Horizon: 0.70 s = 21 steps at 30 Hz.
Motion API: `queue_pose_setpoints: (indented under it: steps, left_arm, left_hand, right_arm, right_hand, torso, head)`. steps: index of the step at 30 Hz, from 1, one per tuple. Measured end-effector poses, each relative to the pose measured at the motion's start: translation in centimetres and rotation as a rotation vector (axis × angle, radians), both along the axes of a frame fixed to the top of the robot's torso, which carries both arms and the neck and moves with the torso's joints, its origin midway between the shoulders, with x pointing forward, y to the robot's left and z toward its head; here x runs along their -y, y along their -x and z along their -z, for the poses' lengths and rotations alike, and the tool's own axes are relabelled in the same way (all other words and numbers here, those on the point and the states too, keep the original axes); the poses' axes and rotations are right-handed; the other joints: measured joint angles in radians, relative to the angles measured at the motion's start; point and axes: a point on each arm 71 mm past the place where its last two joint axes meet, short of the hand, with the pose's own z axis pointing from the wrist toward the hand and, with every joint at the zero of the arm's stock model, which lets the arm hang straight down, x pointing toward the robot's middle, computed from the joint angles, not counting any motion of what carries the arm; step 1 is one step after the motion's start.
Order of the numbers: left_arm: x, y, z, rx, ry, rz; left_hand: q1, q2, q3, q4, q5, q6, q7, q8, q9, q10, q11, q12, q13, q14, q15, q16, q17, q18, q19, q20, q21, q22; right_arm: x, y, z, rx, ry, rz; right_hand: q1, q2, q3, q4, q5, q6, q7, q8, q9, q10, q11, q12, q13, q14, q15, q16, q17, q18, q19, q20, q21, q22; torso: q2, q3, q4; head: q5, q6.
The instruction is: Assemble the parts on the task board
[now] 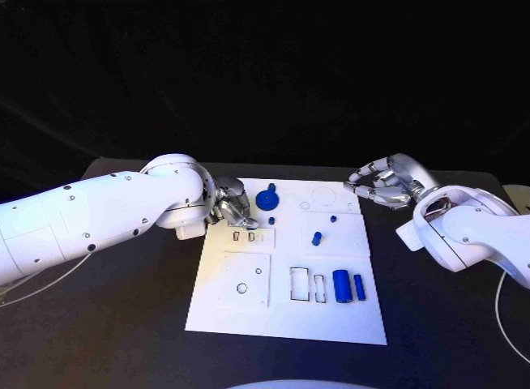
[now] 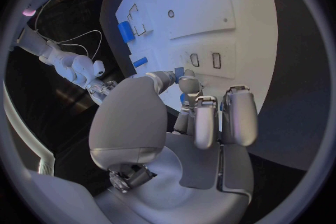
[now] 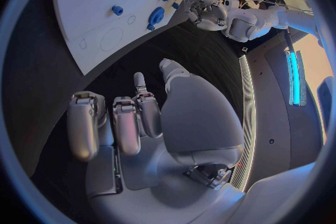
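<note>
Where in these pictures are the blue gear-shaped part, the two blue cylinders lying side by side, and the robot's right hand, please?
blue gear-shaped part (image 1: 267,199): head view, on its round face.
two blue cylinders (image 1: 342,286): head view, on the thicker one's body.
right hand (image 1: 388,183): head view, middle of the hand.

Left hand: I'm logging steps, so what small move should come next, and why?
Probably lift the left hand with the small blue part at its fingertips. The hand sits over the task board near the round blue part, apparently holding the small part.
</note>
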Motion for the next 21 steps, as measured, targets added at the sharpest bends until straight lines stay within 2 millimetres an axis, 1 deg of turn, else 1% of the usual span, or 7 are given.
queue_pose_setpoints:
  steps: [2,6,8,9,10,16,21]
  left_arm:
    - [0.0,-0.3,-0.2,-0.01,-0.004,0.001]
    - [0.0,-1.3,-0.5,-0.051,-0.017,0.007]
    - [0.0,-1.8,-0.7,-0.082,-0.028,0.014]
    - [0.0,-2.0,-0.8,-0.096,-0.033,0.017]
    - [0.0,-2.2,-0.8,-0.111,-0.039,0.022]
    - [0.3,-3.3,-0.6,-0.203,-0.077,0.049]
    - [1.0,-3.8,-0.2,-0.255,-0.104,0.073]
  left_hand:
    - [0.0,0.0,0.0,0.0,0.0,0.001,-0.001,0.0,0.0,0.004,0.003,0.004,0.002,0.0,0.0,0.0,0.0,0.0,0.0,0.0,0.0,0.0]
    - [0.0,0.0,0.0,0.0,0.0,0.001,-0.001,0.0,0.0,0.007,0.0,0.008,0.007,0.0,0.0,0.0,0.0,0.0,0.0,0.0,0.0,-0.002]
    - [-0.004,0.004,0.0,0.0,-0.001,0.001,-0.001,0.0,0.0,0.007,0.0,0.008,0.005,0.0,0.0,0.004,0.0,0.0,0.0,0.0,0.0,-0.007]
    - [-0.007,0.001,0.0,0.0,-0.002,0.001,-0.001,0.0,0.001,0.007,0.0,0.008,0.003,0.0,0.0,0.004,0.0,0.0,0.0,0.0,0.0,-0.009]
    - [-0.009,-0.001,0.0,0.0,-0.006,0.001,-0.001,0.011,0.001,0.007,0.0,0.008,0.002,0.0,0.0,0.004,0.0,0.0,-0.002,0.002,0.0,-0.01]
    - [-0.029,0.01,-0.008,-0.008,-0.017,0.001,-0.001,0.011,0.001,0.007,0.0,0.008,-0.003,0.0,0.0,0.008,0.0,0.0,-0.004,0.004,0.0,-0.012]
    - [-0.029,0.01,-0.01,-0.01,-0.017,0.001,0.0,0.011,0.001,0.007,0.0,0.008,-0.002,0.0,0.0,0.008,0.0,0.0,-0.004,0.004,0.0,-0.012]
  right_arm:
    - [0.0,0.0,0.0,0.0,0.0,0.0]
    - [0.1,0.0,0.0,0.0,0.0,0.001]
    - [0.1,0.0,0.0,0.0,0.001,0.002]
    - [0.1,0.0,0.0,0.0,0.001,0.002]
    - [0.1,0.0,0.0,0.0,0.001,0.002]
    - [0.0,-0.1,0.0,0.0,0.001,0.002]
    - [0.0,-0.1,0.0,0.0,0.0,0.0]
  right_hand:
    - [0.0,0.0,0.0,0.0,0.0,0.0,0.0,0.0,0.0,0.0,0.0,0.0,0.0,0.0,0.0,0.0,0.0,0.0,0.0,0.0,0.0,0.0]
    - [0.0,0.0,0.0,0.0,0.0,0.0,0.0,0.0,0.0,0.0,0.0,0.0,0.0,0.0,0.0,0.0,0.0,0.0,0.0,0.0,0.0,0.001]
    - [0.0,0.0,0.0,0.0,0.0,0.0,0.0,0.0,0.0,0.0,0.0,0.0,0.0,0.0,0.0,0.0,0.0,0.0,0.0,0.0,0.0,0.001]
    - [0.0,0.0,0.0,0.0,0.0,0.0,0.0,0.0,0.0,0.0,0.0,0.0,0.0,0.0,0.0,0.0,0.0,0.0,0.0,0.0,0.0,0.001]
    - [0.0,0.0,0.0,0.0,0.0,0.0,0.0,0.0,0.0,0.0,0.0,0.0,0.0,0.0,0.0,0.0,0.0,0.0,0.0,0.0,0.0,0.001]
    - [0.0,0.0,0.0,0.0,0.0,0.0,0.0,0.0,0.0,0.0,0.0,0.0,0.0,0.0,0.0,0.0,0.0,0.0,0.0,0.0,0.0,0.001]
    - [0.0,0.0,0.0,0.0,0.0,0.0,0.0,0.0,0.0,0.0,0.0,0.0,0.0,0.0,0.0,0.0,0.0,0.0,0.0,0.0,0.0,0.001]
  torso:
    - [0.0,0.0,-0.0002]
    - [0.0,-0.0001,0.0001]
    - [0.0,-0.0001,0.0004]
    - [0.0,-0.0001,0.0008]
    - [0.0,-0.0001,0.0008]
    - [-0.001,-0.0005,0.0019]
    - [-0.001,-0.0011,0.0019]
  head:
    - [-0.001,0.0]
    - [-0.001,0.001]
    - [0.0,0.0]
    - [0.0,0.0]
    - [0.0,-0.001]
    - [0.002,-0.003]
    - [0.006,-0.003]
